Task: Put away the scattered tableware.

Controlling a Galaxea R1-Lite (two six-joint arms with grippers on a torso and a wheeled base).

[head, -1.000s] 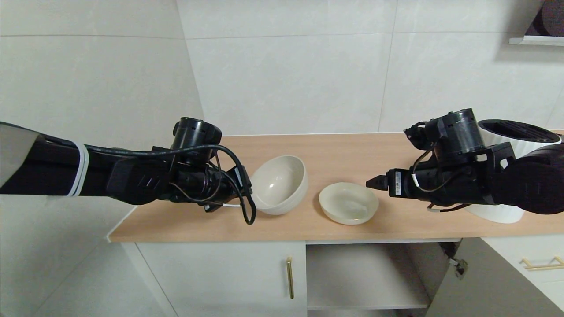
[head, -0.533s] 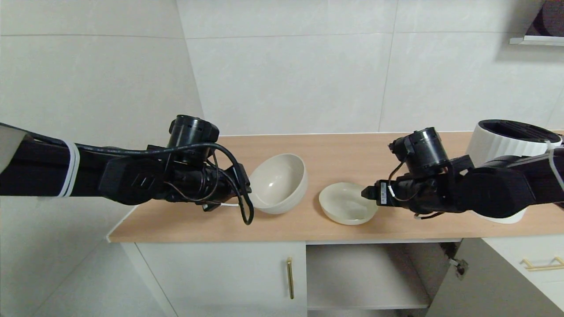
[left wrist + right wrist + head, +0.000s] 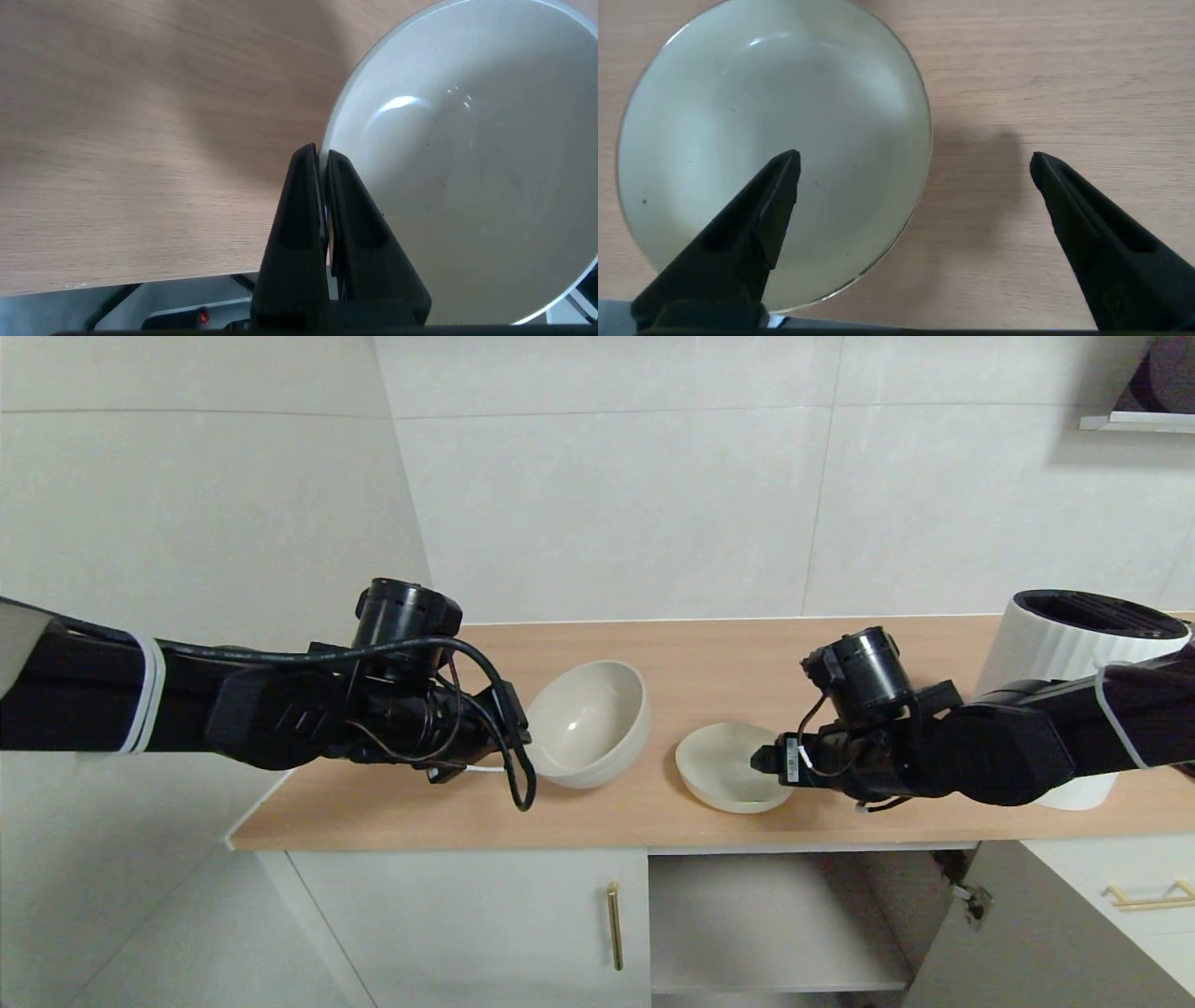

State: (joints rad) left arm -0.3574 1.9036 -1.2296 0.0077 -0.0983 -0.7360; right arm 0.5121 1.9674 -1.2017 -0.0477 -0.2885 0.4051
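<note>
Large bowl (image 3: pixel 597 719) is tilted on its side over the left part of the bench (image 3: pixel 747 658), its rim clamped between the fingers of the left claw (image 3: pixel 319 154). Small bowl (image 3: pixel 766 159) stands upright just beside it, near the front edge. The right claw (image 3: pixel 913 166) is spread wide across its rim, one finger over the inside, the other over bare wood.

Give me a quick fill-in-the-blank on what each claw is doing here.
The left claw is ____ on the larger bowl's rim.
The right claw is ____, straddling the smaller bowl's rim.
The white ribbed container stands at the countertop's ____ end, seen from the robot.
Missing words: shut; open; right.
</note>
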